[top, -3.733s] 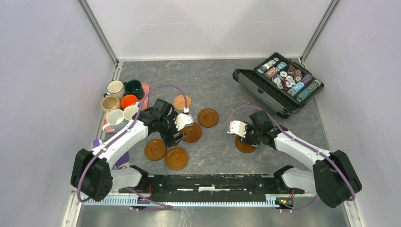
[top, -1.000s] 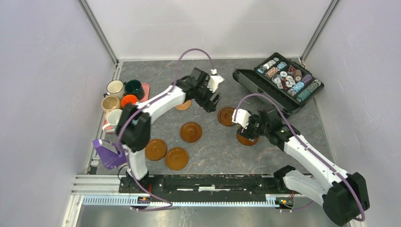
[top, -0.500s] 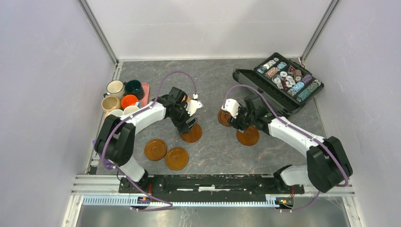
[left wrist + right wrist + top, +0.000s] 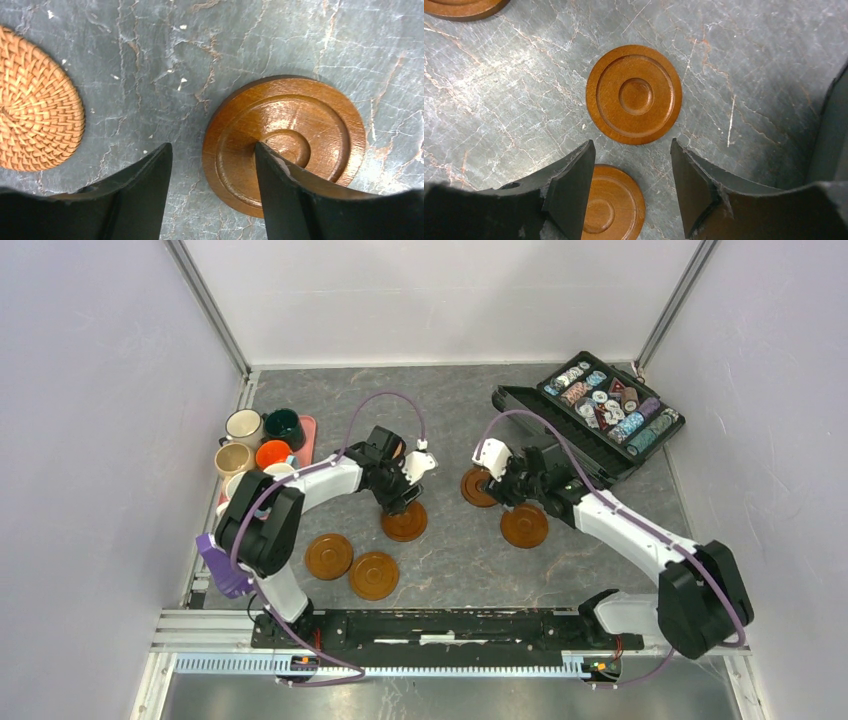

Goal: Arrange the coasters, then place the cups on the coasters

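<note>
On the grey table (image 4: 450, 410) I count six coasters (image 4: 374, 575). Five are shiny brown wood and one is a woven coaster (image 4: 35, 100). Two wood ones lie side by side at the front left. One, the middle coaster (image 4: 408, 527), lies right under the left claw (image 4: 212, 146). Two more lie on the right, one in plain sight (image 4: 525, 527) and one half hidden (image 4: 472, 488) by the right claw (image 4: 630, 144).

The left claw is low and its two fingers are apart. One finger tip is over the round hollow in the middle coaster. The other is over bare table, between that coaster and the woven one. It is not pinching anything.

The right claw hangs higher up, its fingers apart too, with only table and a coaster showing between them. It holds nothing.

The cups (image 4: 243, 425) stand in a bunch at the far left by the pink tray (image 4: 308, 428). I see four well: cream, dark green, beige and orange. The rims of two more peek out behind the left arm. No cup is on a coaster.

One black case (image 4: 548, 423) lies open at the back right, full of chips (image 4: 612, 408).
</note>
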`<state>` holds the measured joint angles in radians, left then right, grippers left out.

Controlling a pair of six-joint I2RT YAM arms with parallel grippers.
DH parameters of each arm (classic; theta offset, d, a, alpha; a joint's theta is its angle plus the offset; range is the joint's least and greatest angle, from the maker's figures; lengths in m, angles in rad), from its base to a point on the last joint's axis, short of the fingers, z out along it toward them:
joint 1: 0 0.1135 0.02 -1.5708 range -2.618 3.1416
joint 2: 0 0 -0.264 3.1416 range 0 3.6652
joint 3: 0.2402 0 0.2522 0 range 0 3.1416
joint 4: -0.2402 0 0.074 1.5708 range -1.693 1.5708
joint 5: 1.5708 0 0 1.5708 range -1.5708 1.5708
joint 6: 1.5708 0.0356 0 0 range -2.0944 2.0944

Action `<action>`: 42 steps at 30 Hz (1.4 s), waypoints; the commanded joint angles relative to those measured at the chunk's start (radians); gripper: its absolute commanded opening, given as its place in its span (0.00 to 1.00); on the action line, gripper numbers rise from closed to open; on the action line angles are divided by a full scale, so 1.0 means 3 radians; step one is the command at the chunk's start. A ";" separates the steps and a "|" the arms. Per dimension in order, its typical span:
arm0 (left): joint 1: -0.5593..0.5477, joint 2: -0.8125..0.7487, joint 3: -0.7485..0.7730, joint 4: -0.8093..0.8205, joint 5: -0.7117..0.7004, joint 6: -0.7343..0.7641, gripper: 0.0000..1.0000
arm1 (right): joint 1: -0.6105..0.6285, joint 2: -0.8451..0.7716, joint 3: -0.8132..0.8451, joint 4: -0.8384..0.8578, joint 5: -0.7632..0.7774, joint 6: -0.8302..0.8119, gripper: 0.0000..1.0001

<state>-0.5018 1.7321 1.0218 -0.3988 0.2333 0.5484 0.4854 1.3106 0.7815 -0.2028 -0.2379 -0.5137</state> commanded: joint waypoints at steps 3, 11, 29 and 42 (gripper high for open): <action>-0.0011 0.0443 0.0429 0.0099 -0.0264 -0.0018 0.59 | 0.0008 -0.0261 -0.0199 0.0255 0.0057 0.0160 0.62; 0.0004 0.1062 0.1492 -0.0245 -0.0360 -0.0358 0.50 | 0.0005 -0.0311 -0.0191 0.0147 0.0113 0.0071 0.60; -0.0004 0.2261 0.3412 -0.0915 -0.0463 -0.0797 0.50 | 0.0000 -0.0436 -0.0311 0.0103 0.0118 0.0035 0.58; 0.0018 0.2441 0.3752 -0.0930 -0.0564 -0.0809 0.54 | -0.0002 -0.0486 -0.0370 0.0116 0.0090 0.0030 0.59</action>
<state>-0.5053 2.4386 2.1090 -0.6807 0.1013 0.3389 0.4850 1.1919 0.6842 -0.1890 -0.2054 -0.4988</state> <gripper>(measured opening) 0.533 0.585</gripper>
